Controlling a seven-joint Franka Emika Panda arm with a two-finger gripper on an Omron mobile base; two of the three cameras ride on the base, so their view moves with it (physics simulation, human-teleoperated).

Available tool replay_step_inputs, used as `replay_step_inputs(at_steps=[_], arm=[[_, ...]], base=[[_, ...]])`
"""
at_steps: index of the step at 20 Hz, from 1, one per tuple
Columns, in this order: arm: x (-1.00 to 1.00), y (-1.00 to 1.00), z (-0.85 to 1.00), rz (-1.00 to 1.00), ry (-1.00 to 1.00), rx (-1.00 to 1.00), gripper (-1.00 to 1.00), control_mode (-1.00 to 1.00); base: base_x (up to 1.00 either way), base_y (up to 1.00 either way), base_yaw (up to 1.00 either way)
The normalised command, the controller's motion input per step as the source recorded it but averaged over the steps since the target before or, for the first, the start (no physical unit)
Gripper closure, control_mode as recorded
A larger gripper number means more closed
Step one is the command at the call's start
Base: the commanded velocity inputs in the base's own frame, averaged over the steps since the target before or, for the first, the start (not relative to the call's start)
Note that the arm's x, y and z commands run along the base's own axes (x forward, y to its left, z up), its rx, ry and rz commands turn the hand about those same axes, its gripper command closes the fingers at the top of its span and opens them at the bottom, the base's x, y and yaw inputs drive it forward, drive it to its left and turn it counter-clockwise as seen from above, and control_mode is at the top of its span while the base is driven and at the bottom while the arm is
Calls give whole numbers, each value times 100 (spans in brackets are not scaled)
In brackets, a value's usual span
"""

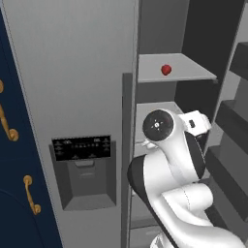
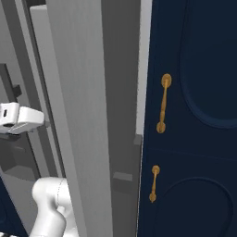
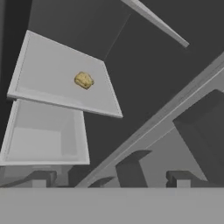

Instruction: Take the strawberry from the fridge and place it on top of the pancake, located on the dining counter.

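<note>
One strawberry [image 1: 166, 69] is being seen in the left base view, lying on the upper shelf [image 1: 189, 72] inside the open fridge [image 1: 72, 87], toward the shelf's front edge. One closed fridge door is being shown there with one black-panelled dispenser recess [image 1: 85, 167]. Gold handles [image 1: 32, 194] on navy cabinet fronts are being counted: two in the left base view, the upper one partly cut off at the edge, two [image 2: 163, 103] in the right base view.

The arm is being held folded in front of the open compartment, elbow bent, with the white wrist [image 1: 196, 122] reaching in at the level of the shelf below the strawberry. The strawberry is well above the wrist and apart from it.

In the right base view, the wrist [image 2: 18, 118] is being shown poking past the edge of the fridge door; the strawberry is being hidden there by the door.

In the hand view, two light shelves are being shown stacked at a tilt, the nearer-top one [image 3: 48, 74] carrying one small yellowish lump [image 3: 83, 80], too blurred to identify. The gripper [image 3: 110, 178] fingertips [image 3: 177, 178] are being seen as dark stubs set wide apart, so the jaws are probably parted, with nothing held between them.
</note>
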Motion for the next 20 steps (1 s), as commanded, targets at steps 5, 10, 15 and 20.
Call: replay_step_inputs(at_steps=[5, 10, 15, 20], arm=[[-3, -25, 39, 8, -9, 10, -100, -100], [18, -35, 71, 5, -4, 14, -100, -100], [44, -13, 61, 0, 5, 15, -100, -100], [85, 0, 1, 0, 6, 5, -100, -100]], base=[[0, -7, 0], [0, 0, 0], [0, 0, 0], [0, 0, 0]])
